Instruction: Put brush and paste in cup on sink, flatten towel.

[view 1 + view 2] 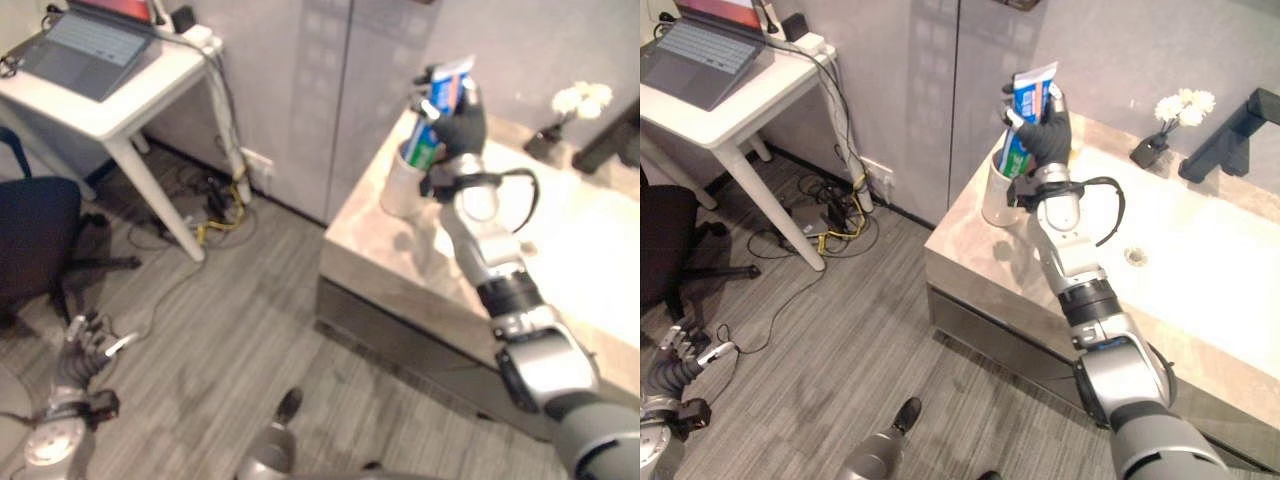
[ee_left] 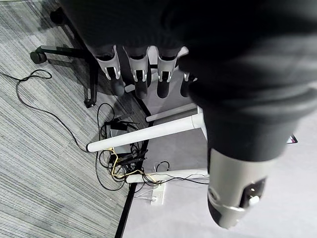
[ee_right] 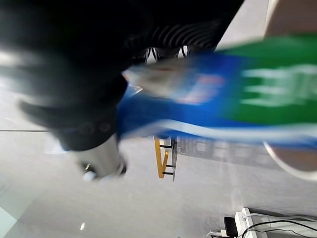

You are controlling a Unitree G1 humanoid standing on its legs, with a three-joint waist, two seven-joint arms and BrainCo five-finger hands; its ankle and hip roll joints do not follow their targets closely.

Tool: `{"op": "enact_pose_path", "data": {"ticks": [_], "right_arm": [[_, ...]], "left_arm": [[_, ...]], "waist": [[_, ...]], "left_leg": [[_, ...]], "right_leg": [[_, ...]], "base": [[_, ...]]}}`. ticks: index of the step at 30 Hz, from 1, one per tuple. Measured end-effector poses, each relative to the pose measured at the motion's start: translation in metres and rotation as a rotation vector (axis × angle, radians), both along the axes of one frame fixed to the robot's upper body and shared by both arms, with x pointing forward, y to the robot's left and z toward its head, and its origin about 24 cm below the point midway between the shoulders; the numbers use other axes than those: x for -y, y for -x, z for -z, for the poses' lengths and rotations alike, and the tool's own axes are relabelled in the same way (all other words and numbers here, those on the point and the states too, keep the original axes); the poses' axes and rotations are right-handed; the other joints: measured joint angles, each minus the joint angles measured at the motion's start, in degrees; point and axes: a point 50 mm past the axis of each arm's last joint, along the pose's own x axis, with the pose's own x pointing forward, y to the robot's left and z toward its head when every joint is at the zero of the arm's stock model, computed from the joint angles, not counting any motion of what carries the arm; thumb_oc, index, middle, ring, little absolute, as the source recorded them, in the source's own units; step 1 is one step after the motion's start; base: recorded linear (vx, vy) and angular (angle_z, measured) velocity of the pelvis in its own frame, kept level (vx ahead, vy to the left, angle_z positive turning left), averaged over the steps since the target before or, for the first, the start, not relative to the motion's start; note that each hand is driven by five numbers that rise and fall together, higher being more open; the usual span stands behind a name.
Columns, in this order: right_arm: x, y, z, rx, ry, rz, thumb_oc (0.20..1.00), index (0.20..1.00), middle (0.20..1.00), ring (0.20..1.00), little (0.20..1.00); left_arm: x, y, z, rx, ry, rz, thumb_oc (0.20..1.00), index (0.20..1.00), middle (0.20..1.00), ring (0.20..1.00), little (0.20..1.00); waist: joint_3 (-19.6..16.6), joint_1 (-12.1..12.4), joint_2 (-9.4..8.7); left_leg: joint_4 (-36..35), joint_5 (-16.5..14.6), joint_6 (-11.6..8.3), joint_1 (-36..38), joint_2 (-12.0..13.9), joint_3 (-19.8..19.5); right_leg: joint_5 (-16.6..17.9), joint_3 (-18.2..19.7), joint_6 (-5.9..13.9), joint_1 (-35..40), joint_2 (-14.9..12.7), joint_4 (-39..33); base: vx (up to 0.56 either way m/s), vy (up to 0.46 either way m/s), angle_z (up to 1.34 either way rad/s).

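The right hand (image 1: 1045,125) is raised over the corner of the sink counter (image 1: 970,262), at about 1 o'clock in the head views. Its fingers are curled around a toothpaste tube (image 1: 1028,112), blue and green with a white top end. The tube stands nearly upright, a little tilted, and its lower green end is inside the mouth of a white cup (image 1: 997,195). The cup stands upright on the beige stone counter, near the counter's left corner, just beside the white sink basin (image 1: 1200,265). In the right wrist view the tube (image 3: 213,99) crosses in front of the hand, and the rim of the cup (image 3: 290,166) shows at 4 o'clock under the green end. I cannot tell whether a brush is in the cup.

On the back edge of the counter, at 2 o'clock, a small dark vase with white flowers (image 1: 1170,125) stands, and a black faucet (image 1: 1230,135) is at 2 o'clock beside it.

The left hand (image 1: 85,350) hangs low at 8 o'clock, above the grey wooden floor (image 1: 230,330), with fingers relaxed and holding nothing. At 10 o'clock a white table (image 1: 120,100) carries a laptop (image 1: 85,45), a dark office chair (image 1: 35,245) stands at 9 o'clock, and cables with a power strip (image 1: 825,215) lie on the floor under the table.
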Motion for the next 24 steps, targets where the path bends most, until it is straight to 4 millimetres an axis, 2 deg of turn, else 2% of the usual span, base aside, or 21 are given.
{"op": "enact_pose_path", "data": {"ticks": [8, 15, 18, 21, 24], "right_arm": [[0.000, 0.001, -0.011, 0.052, 0.062, 0.073, 1.000, 1.000, 1.000, 1.000, 1.000], [0.006, 0.005, -0.022, 0.123, 0.110, 0.188, 1.000, 1.000, 1.000, 1.000, 1.000], [0.007, 0.014, -0.036, 0.206, 0.105, 0.241, 1.000, 1.000, 1.000, 1.000, 1.000], [0.021, 0.039, -0.054, 0.359, -0.057, 0.368, 1.000, 1.000, 1.000, 1.000, 1.000], [0.031, 0.055, -0.058, 0.438, -0.094, 0.445, 1.000, 1.000, 1.000, 1.000, 1.000]], "left_arm": [[0.004, -0.001, -0.004, 0.013, -0.008, 0.021, 1.000, 1.000, 1.000, 1.000, 1.000], [0.010, -0.008, -0.012, 0.043, -0.034, 0.063, 1.000, 1.000, 1.000, 1.000, 1.000], [0.013, -0.009, -0.016, 0.056, -0.048, 0.078, 1.000, 1.000, 1.000, 1.000, 1.000], [0.021, -0.018, -0.027, 0.108, -0.069, 0.113, 1.000, 1.000, 1.000, 1.000, 1.000], [0.026, -0.021, -0.034, 0.141, -0.083, 0.127, 1.000, 1.000, 1.000, 1.000, 1.000]], "waist": [[-0.04, -0.02, 0.29], [0.08, -0.06, 1.56], [-0.08, -0.05, 2.32], [0.06, -0.52, 3.29], [-0.07, -1.37, 3.85]], "left_leg": [[0.04, 0.00, 0.00, 0.69, 0.17, 0.94], [0.06, 0.00, 0.03, 2.01, 0.25, 1.34], [0.05, 0.01, 0.03, 2.19, 0.28, 1.43], [-0.18, -0.12, 0.16, 3.79, 0.36, 2.57], [-0.19, -0.17, 0.26, 4.65, 0.24, 2.90]], "right_leg": [[0.24, 0.66, -0.12, 0.28, -0.03, -0.01], [0.44, 1.03, -0.21, 1.12, -0.03, -0.01], [0.60, 1.39, -0.30, 1.28, -0.06, -0.01], [0.64, 2.42, -0.32, 2.03, -0.14, -0.01], [0.89, 3.20, -0.33, 2.72, -0.15, 0.00]], "base": [[-0.02, -0.017, -0.04], [-0.04, -0.012, -0.03], [-0.03, -0.007, -0.07], [0.00, 0.007, -0.12], [0.00, 0.031, -0.13]]}}
